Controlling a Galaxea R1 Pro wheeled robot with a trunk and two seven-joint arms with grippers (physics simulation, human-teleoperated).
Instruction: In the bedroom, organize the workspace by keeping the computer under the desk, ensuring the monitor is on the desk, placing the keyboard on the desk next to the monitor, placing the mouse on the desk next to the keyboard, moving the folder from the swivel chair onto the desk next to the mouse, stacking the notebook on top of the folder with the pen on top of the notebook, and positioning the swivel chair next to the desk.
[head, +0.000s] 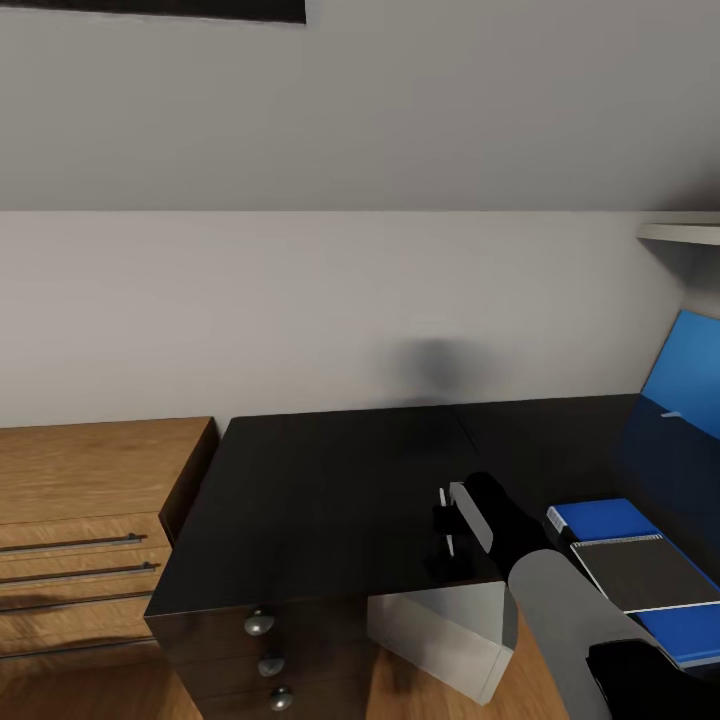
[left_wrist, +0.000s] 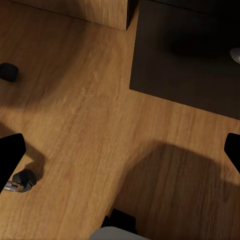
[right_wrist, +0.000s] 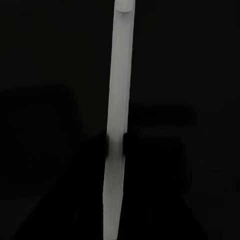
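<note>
Pen (right_wrist: 118, 125) is pinched between the right gripper's (head: 446, 528) two dark fingers, a pale grey stick running lengthwise through the right wrist view against the black desk top. In the head view the right gripper hangs low over the front part of the black desk (head: 330, 480), fingers pointing down, with a thin white sliver showing at the tips. Just to the gripper's right on the desk lies the blue folder (head: 603, 519), and the grey-covered spiral notebook (head: 640, 572) sits on top of it. Further right, the blue monitor (head: 685, 372) stands at the desk's edge of view. Under the desk, below the gripper, sits the white computer (head: 450, 630) on the wood floor (left_wrist: 80, 110). Left of the desk stands a wooden dresser (head: 90, 500). Left gripper (left_wrist: 122, 150) is spread wide, its black fingertips at either side of the left wrist view, over bare floor near a desk corner.
</note>
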